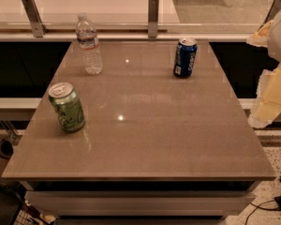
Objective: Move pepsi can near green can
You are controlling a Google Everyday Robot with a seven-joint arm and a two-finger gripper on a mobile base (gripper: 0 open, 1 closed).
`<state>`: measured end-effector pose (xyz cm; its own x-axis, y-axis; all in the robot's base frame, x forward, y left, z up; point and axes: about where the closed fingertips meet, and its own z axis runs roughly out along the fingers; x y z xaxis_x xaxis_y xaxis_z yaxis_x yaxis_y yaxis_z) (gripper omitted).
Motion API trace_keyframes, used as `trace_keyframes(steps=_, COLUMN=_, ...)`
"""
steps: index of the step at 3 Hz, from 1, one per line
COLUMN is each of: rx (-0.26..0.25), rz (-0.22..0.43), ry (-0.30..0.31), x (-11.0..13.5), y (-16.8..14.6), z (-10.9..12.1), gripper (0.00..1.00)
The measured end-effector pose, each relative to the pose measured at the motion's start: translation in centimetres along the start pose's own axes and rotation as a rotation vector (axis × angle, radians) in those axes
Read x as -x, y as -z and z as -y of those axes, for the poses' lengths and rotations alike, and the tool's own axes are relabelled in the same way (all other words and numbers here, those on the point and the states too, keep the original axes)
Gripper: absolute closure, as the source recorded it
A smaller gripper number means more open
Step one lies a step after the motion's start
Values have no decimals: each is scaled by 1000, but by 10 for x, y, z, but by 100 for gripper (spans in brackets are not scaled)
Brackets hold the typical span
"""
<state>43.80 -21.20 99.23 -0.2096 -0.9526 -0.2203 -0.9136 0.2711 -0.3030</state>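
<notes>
The pepsi can [185, 57] is dark blue with white lettering and a silver top. It stands upright at the far right of the brown table [145, 135]. The green can [66, 107] is light green with pale swirls and a silver pull-tab top. It stands upright near the table's left edge, far from the pepsi can. My gripper [271, 86], pale yellow and white, hangs at the right edge of the view, beyond the table's right side and well to the right of the pepsi can. It holds nothing that I can see.
A clear plastic water bottle [89, 44] stands upright at the far left of the table. A rail with metal brackets [153, 17] runs behind the table's far edge. Cables [271, 203] lie on the floor at the lower right.
</notes>
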Motion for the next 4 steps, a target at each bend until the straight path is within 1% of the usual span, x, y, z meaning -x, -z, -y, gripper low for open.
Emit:
trace_keyframes(steps=1, rx=0, rz=0, ry=0, x=0, y=0, z=0, gripper=0)
trace_keyframes(steps=2, rx=-40, rz=65, ry=-48, x=-2, y=-4, z=16, gripper=0)
trace_keyframes(steps=3, rx=-110, rz=187, ry=-125, x=-8, y=-18, z=47, gripper=0)
trace_keyframes(steps=4, rx=-162, rz=306, ry=-222, x=-14, y=-37, z=88, gripper=0)
